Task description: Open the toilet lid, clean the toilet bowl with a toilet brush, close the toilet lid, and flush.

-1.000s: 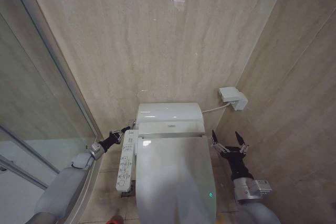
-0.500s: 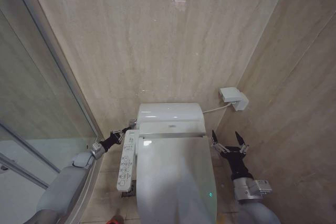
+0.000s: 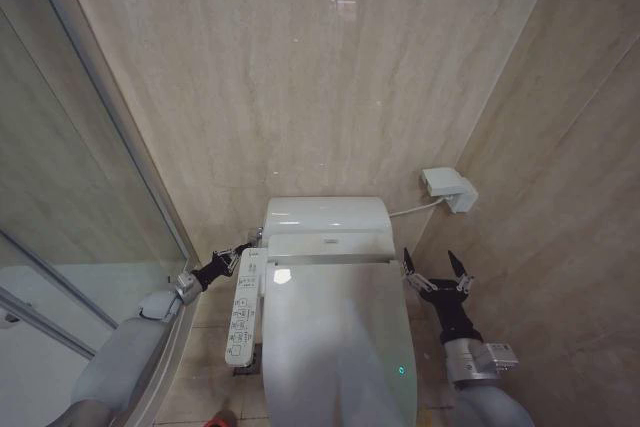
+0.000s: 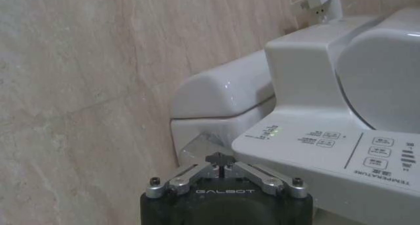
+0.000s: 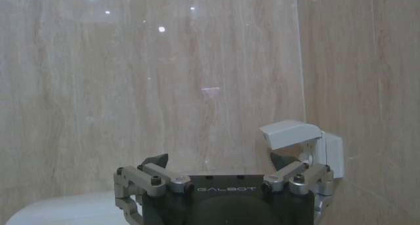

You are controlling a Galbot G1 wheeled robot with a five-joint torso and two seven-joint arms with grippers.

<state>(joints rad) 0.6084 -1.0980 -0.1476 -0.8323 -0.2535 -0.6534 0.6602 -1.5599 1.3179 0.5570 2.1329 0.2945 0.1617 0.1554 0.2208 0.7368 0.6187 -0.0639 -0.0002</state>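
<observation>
We judge the step in hand to be a press near the back of the toilet, either the flush or a first reach for the lid [image 3: 335, 332], which lies shut and flat over the bowl.

1. Left gripper [image 3: 238, 248]: it sits at the toilet's rear left corner, just beside the top end of the control panel [image 3: 241, 307]. In the left wrist view its jaws are drawn together to a point. We would keep them closed and press with the tip only, staying off the panel's keys.
2. Right gripper [image 3: 436, 269]: it hangs beside the toilet's right rear, apart from it, jaws spread wide. We would hold it there, away from the lid hinge.
3. We cannot make out a flush button, so we would confirm its place before committing force.

Surface and room: the lid and tank [image 3: 325, 217] are glossy and likely slippery under black tips. The walls are beige stone tile. A glass shower screen [image 3: 70, 197] stands on the left, and a white socket box [image 3: 447, 189] with a cable sits on the right wall. The red edge of what may be the brush holder [image 3: 222, 418] shows on the floor at front left.
</observation>
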